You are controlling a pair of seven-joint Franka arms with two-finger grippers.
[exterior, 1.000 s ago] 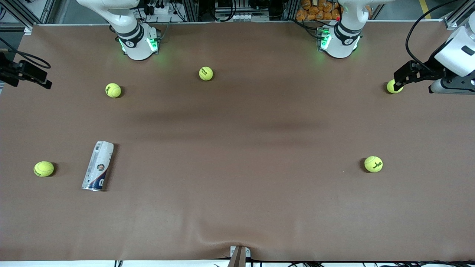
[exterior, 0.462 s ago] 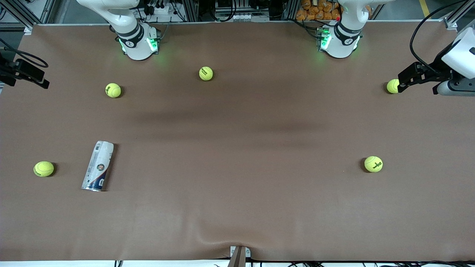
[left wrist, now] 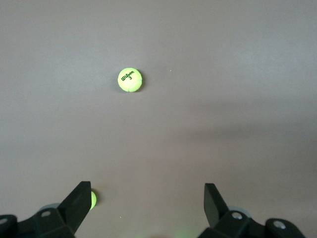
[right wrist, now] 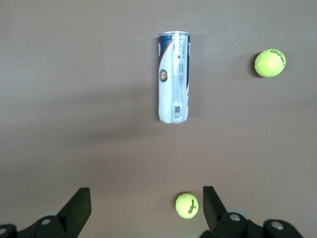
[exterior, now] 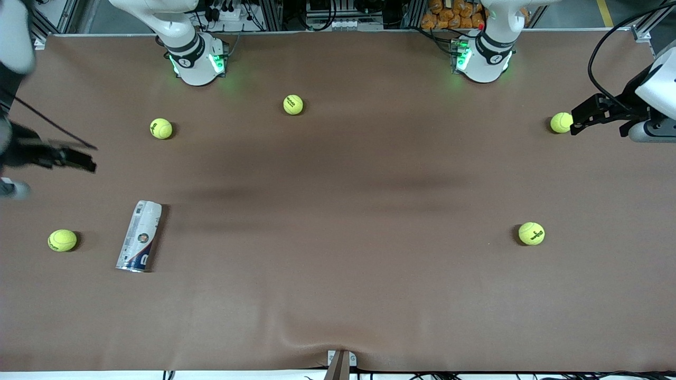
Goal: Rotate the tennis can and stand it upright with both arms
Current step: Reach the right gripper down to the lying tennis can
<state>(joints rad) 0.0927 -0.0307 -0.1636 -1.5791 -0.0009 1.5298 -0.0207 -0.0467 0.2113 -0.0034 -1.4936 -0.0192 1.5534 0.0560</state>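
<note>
The tennis can (exterior: pixel 140 236) lies on its side on the brown table toward the right arm's end, with its silvery rim end nearer the front camera. It also shows in the right wrist view (right wrist: pixel 174 77). My right gripper (exterior: pixel 84 161) is open and empty, up in the air over the table's edge at the right arm's end, apart from the can. Its jaws (right wrist: pixel 147 203) stand wide. My left gripper (exterior: pixel 576 116) is open and empty at the left arm's end, high above the table. Its own view shows it (left wrist: pixel 147 201) with nothing between the fingers.
Yellow tennis balls lie scattered: one (exterior: pixel 62 240) beside the can toward the table's end, one (exterior: pixel 161 128) and one (exterior: pixel 293 104) nearer the bases, two (exterior: pixel 531 233) toward the left arm's end. The right wrist view shows two balls (right wrist: pixel 270 63) (right wrist: pixel 187 205).
My right gripper has swung in over the table's edge, closer to the can. My left gripper has drawn back a little. The can has not moved.
</note>
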